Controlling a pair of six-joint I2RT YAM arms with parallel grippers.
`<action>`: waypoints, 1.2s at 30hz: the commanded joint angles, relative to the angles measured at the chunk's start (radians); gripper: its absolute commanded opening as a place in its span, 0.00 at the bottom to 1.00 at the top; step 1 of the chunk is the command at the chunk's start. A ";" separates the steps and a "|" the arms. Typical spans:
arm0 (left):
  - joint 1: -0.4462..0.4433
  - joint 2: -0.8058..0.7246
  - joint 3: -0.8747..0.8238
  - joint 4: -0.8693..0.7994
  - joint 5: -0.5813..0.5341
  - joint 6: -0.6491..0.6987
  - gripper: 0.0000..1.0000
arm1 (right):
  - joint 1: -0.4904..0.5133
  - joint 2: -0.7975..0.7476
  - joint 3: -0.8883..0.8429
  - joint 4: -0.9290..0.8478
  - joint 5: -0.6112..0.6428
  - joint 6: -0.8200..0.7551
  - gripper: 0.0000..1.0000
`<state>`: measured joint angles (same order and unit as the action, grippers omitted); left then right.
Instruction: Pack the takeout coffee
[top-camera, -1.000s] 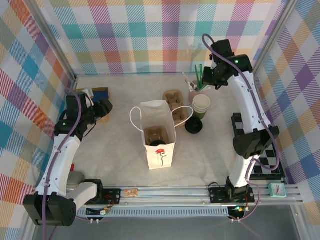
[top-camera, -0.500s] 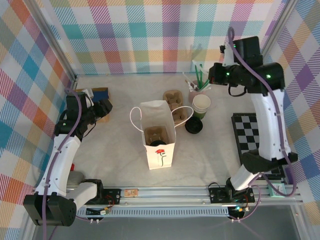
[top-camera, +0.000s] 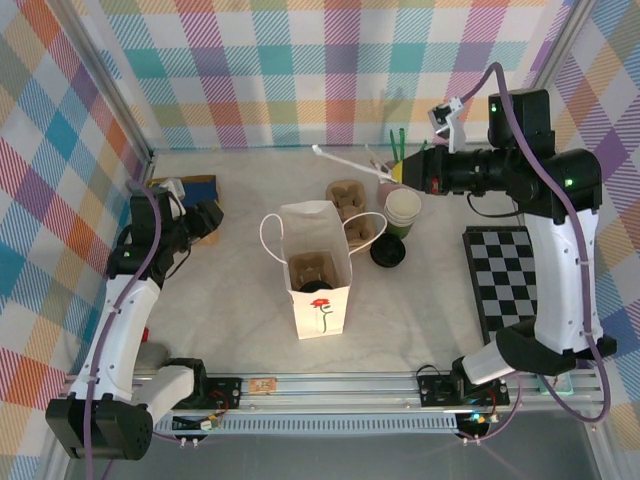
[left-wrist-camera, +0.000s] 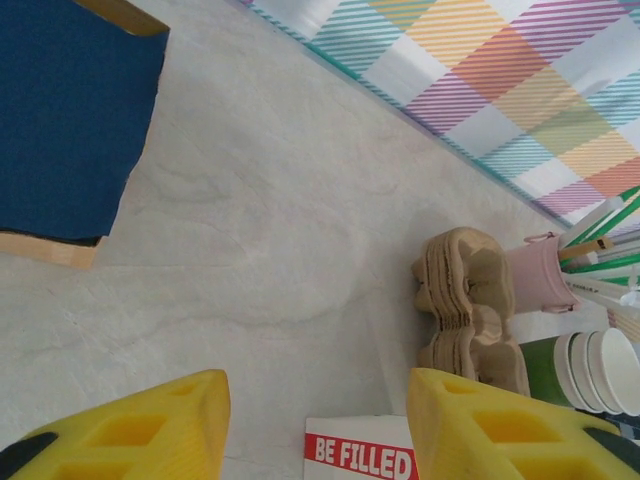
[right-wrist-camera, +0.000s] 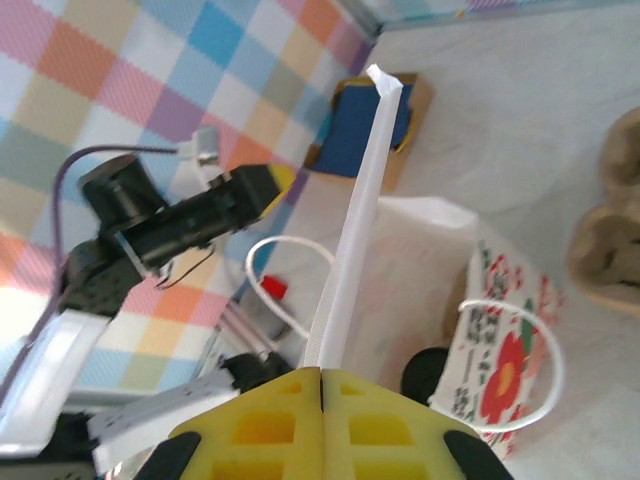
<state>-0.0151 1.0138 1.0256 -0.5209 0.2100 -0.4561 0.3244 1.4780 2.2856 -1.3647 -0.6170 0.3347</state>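
Plaid walls (top-camera: 300, 70) ring pale table (top-camera: 420, 300).

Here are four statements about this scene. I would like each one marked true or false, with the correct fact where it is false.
1. The right gripper is shut on a white wrapped straw. True.
2. The white paper bag lies flat on its side. False: it stands upright in the middle of the table, its top open.
3. The left gripper holds the blue box. False: its jaws are open and hold nothing; the box lies on the table apart from it.
4. A loose black lid lies on the table next to the stack of lidless cups. True.
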 joint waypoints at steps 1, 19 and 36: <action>0.015 -0.018 -0.021 0.004 -0.016 0.001 0.50 | 0.014 -0.050 -0.048 0.041 -0.140 0.059 0.00; 0.015 -0.022 -0.056 0.016 -0.014 0.010 0.49 | 0.282 0.008 -0.142 -0.134 0.229 0.162 0.00; 0.015 -0.100 -0.061 -0.038 -0.031 0.043 0.48 | 0.412 0.301 0.061 -0.146 0.405 0.206 0.00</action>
<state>-0.0143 0.9371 0.9691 -0.5293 0.1921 -0.4416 0.7246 1.7443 2.3028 -1.4872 -0.2359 0.5217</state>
